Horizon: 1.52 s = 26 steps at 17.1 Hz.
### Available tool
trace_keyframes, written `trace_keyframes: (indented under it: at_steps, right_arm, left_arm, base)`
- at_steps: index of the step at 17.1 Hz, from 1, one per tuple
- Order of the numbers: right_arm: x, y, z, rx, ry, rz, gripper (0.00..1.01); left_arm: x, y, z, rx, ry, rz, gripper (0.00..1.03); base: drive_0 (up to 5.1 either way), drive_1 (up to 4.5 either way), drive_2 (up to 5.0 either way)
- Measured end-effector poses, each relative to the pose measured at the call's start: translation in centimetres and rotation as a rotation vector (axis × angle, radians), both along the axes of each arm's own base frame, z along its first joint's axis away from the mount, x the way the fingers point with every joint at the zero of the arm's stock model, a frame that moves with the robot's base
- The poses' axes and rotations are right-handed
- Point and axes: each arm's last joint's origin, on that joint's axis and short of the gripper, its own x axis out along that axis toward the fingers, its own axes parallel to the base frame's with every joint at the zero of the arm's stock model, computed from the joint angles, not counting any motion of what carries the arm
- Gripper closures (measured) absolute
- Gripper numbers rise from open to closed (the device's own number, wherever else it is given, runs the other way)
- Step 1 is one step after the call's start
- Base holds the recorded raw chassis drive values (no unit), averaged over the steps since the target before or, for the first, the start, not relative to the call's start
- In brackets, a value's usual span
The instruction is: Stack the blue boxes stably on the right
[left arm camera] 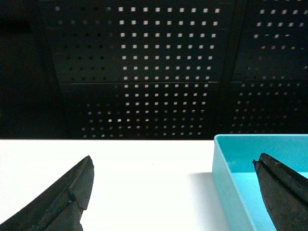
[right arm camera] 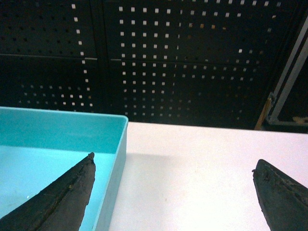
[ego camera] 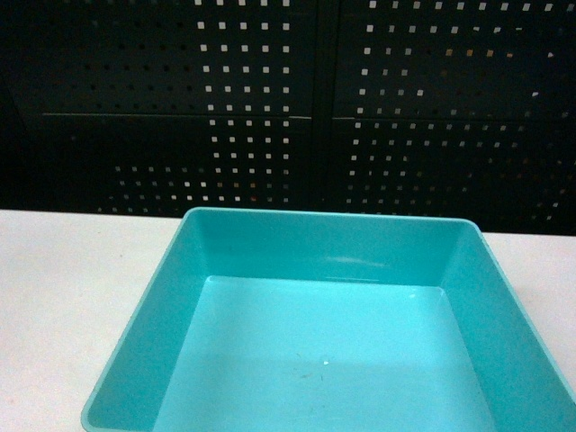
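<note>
Turquoise tub (ego camera: 333, 270) between left pincer (left arm camera: 173, 192) and right pincer (right arm camera: 173, 192), both spread wide.

You will find no legible text, label, brand, number or sign in any of the three views. The turquoise tub (ego camera: 468, 270) carries plain walls and a plain floor, with no moulded mark or sticker that can be read. The dark perforated panel (ego camera: 270, 108) behind the desk (ego camera: 63, 288) shows only rows of holes, no lettering. The desk surface is unmarked. The visible fingers of the left claw (left arm camera: 175, 192) and the right claw (right arm camera: 175, 192) bear no readable printing either.
</note>
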Motion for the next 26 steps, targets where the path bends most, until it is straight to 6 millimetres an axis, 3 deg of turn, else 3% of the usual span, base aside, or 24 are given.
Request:
trace_keyframes:
  at_steps: [2,8,10,12,18,19,20,21,23,26]
  right_arm:
    - [1.3,0.7,1.7,-0.008,-0.039,0.025,0.03]
    - [2.3,1.1,2.8,-0.012,-0.037,0.047,0.03]
    - [3.3,1.7,3.2,-0.03,-0.014,0.062,0.03]
    - [4.8,2.6,3.4,-0.059,0.026,0.099,0.03]
    - [12.0,4.4,5.1,-0.123,0.123,0.102,0.03]
    - [16.0,5.3,3.7,-0.154,0.209,0.114,0.03]
    - [17.6,5.7,0.1,-0.175,0.339,0.128,0.03]
    - [17.9,5.8,-1.3,-0.178,0.389,0.134,0.03]
    - [18.0,6.0,-2.4,-0.178,0.411,0.128,0.03]
    - [17.9,6.3,-5.7,-0.196,0.504,0.124,0.03]
  left_arm:
    - [1.4,0.8,0.5,-0.027,0.05,-0.033,0.05]
    - [2.7,0.9,1.6,-0.042,0.092,-0.079,0.05]
    - [4.1,0.6,2.4,-0.055,0.155,-0.153,0.05]
    - [5.7,-0.3,3.1,-0.062,0.233,-0.22,0.05]
    - [12.2,-4.3,5.6,0.053,0.339,-0.303,0.05]
    - [16.2,-5.4,3.5,0.085,0.478,-0.302,0.05]
    - [18.3,-5.7,1.2,0.095,0.587,-0.267,0.05]
    - [18.4,-6.3,-0.1,0.103,0.652,-0.281,0.05]
    - [18.4,-7.1,-0.7,0.112,0.674,-0.302,0.05]
    - [18.5,-7.6,-2.7,0.113,0.76,-0.302,0.05]
  base:
    - [0.0,0.0,0.0]
    - [0.0,0.0,0.0]
    - [0.0,0.0,0.0]
    - [0.0,0.0,0.0]
    - [0.0,0.0,0.0]
    - [0.0,0.0,0.0]
    - [0.0,0.0,0.0]
    - [0.0,0.0,0.0]
    - [0.0,0.0,0.0]
    - [0.0,0.0,0.0]
